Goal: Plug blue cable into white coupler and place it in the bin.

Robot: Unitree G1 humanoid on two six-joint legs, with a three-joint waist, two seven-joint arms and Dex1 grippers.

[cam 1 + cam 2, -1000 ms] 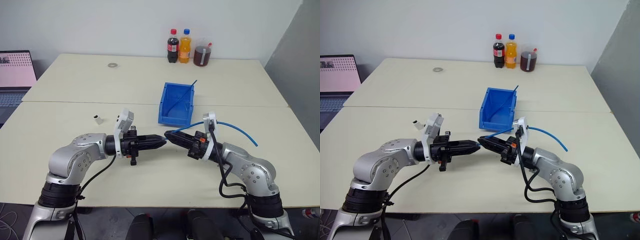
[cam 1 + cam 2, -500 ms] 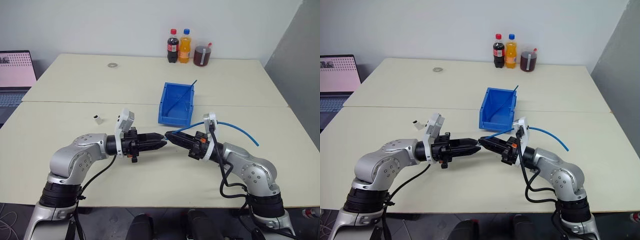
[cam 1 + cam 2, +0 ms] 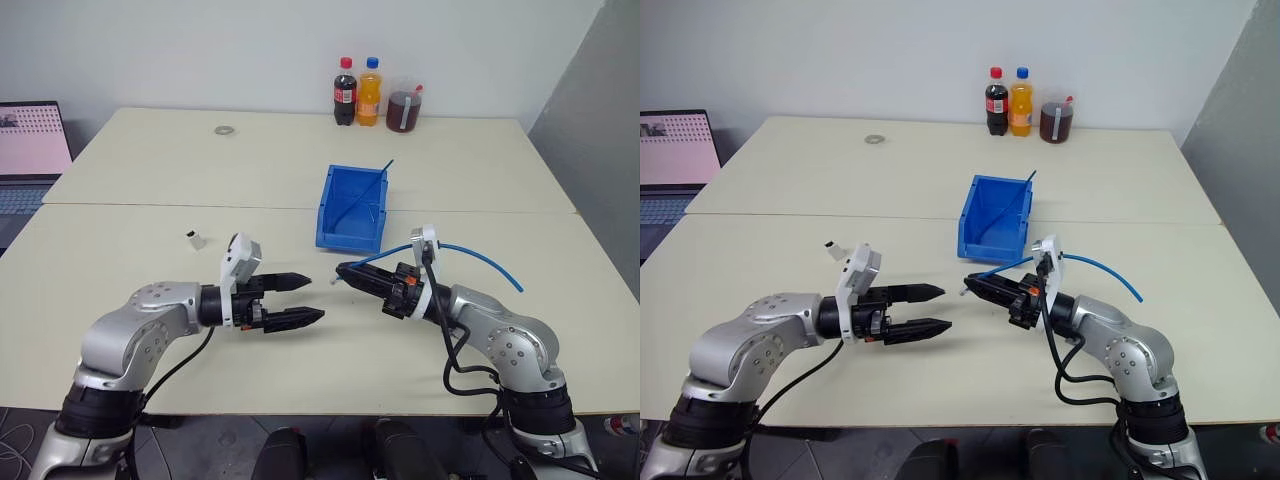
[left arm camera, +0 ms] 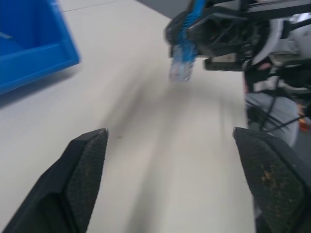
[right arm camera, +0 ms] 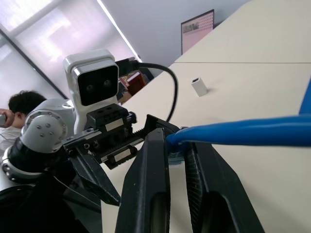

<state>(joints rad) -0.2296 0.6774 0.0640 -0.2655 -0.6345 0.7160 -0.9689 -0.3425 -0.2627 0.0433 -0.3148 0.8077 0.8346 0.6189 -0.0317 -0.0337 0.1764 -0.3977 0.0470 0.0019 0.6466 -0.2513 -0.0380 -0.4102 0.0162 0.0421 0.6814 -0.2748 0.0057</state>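
Blue cable (image 3: 480, 256) clamped in right gripper (image 3: 345, 272), left gripper (image 3: 305, 299) spread empty, white coupler (image 3: 196, 238) apart.

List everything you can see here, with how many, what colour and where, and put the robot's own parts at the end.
Table: two, cream, pushed together.
Bin: one, bright blue, table centre.
Blue cables: two, light blue, one lying in the bin, the other with its clear plug end clamped in the right end effector, the rest trailing to the robot's right.
White coupler: one, white, on the table at the robot's left, untouched.
Bottles: two, dark cola and orange, far edge.
Jar: one, dark contents, beside the bottles.
Ring: one, grey, far left of the table.
Laptop: one, at the left edge.
Person: one, dark hair, background of the right wrist view.
Left end effector: black, open, empty.
Right end effector: black, shut on the cable.
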